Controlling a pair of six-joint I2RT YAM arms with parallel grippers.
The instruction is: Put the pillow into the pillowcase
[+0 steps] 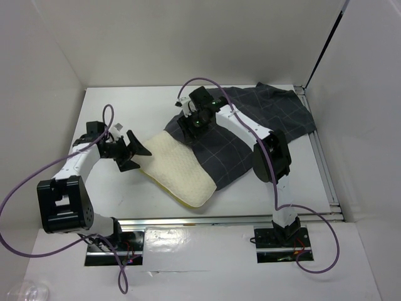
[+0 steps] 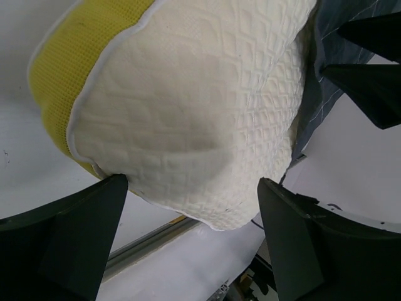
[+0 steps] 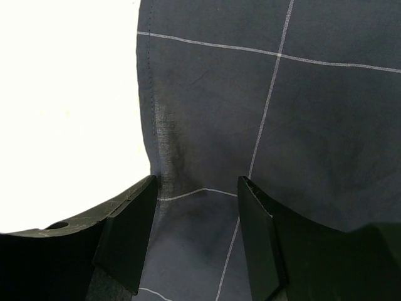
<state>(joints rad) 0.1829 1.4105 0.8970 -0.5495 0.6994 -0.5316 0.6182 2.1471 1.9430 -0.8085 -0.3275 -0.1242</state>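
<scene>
The cream pillow (image 1: 178, 169) lies slanted at the table's middle, its yellow edge toward the front, its far end under the mouth of the dark grid pillowcase (image 1: 263, 119). My left gripper (image 1: 135, 150) is open at the pillow's left edge. In the left wrist view the pillow (image 2: 188, 106) fills the frame just ahead of the spread gripper (image 2: 194, 244), and a strip of pillowcase (image 2: 313, 75) shows at the right. My right gripper (image 1: 188, 122) is open over the case's mouth. In the right wrist view it (image 3: 197, 232) straddles the cloth (image 3: 282, 125) beside the hem.
White walls close in the table on the left, back and right. An aluminium rail (image 1: 250, 217) runs along the near edge and another (image 1: 322, 163) along the right. Purple cables (image 1: 25, 182) loop off both arms.
</scene>
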